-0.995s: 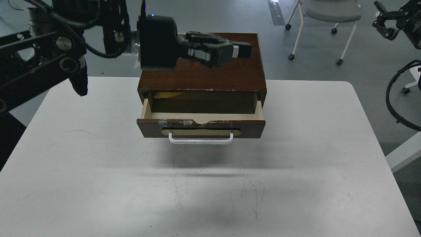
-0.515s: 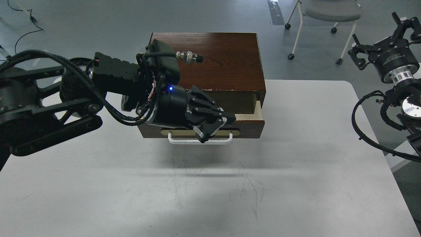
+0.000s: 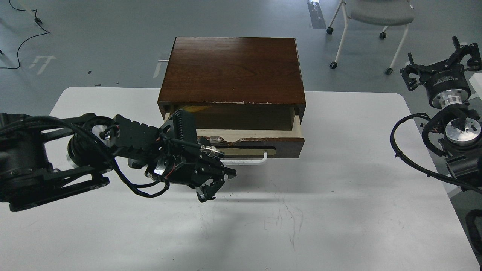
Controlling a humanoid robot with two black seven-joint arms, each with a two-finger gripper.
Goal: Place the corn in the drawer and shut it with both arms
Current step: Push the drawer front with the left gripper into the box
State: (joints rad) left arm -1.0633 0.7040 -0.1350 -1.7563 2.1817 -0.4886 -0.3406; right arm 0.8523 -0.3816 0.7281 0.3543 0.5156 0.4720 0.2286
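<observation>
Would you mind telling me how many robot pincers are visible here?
2. The left pincer hangs over the table, in front of the drawer. The right pincer is raised off the table's far right edge.

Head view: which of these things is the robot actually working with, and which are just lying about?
Working with: corn, drawer, left pincer, right pincer.
Just about: chair, floor cable, table.

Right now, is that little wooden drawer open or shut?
Open. The drawer sticks out from the wooden box, showing its pale inside and a sliver of yellow corn at the back left.
</observation>
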